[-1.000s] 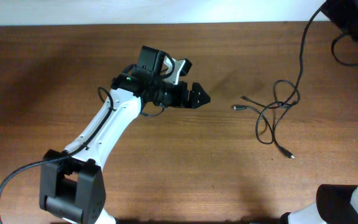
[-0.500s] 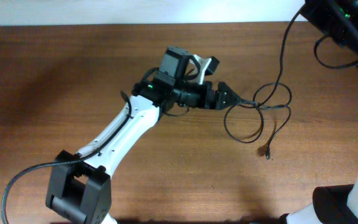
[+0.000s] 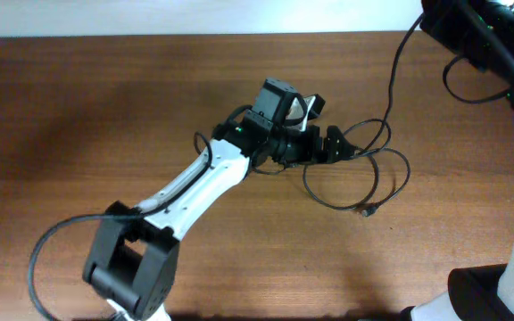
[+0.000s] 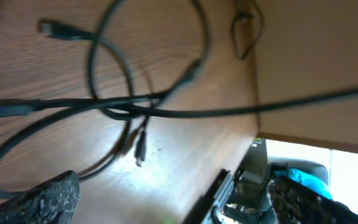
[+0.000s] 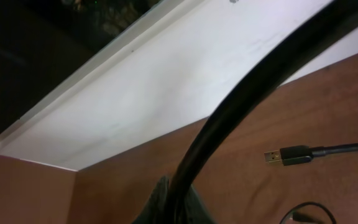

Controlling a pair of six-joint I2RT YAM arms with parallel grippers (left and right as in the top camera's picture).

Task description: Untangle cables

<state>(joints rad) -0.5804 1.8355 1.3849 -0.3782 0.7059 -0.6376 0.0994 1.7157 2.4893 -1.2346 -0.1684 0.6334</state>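
Tangle of cables point(image 4: 129, 112) sits just ahead of your left hand point(image 3: 344, 146), spread wide; right hand point(image 5: 169, 200), farther off, is pressed together pinching one strand. Use left.

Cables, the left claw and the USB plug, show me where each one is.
cables point(image 4: 126, 112): left wrist view, where the cords cross.
left claw point(image 3: 339, 145): overhead view, between its open fingertips.
USB plug point(image 5: 289, 155): right wrist view, its black housing.
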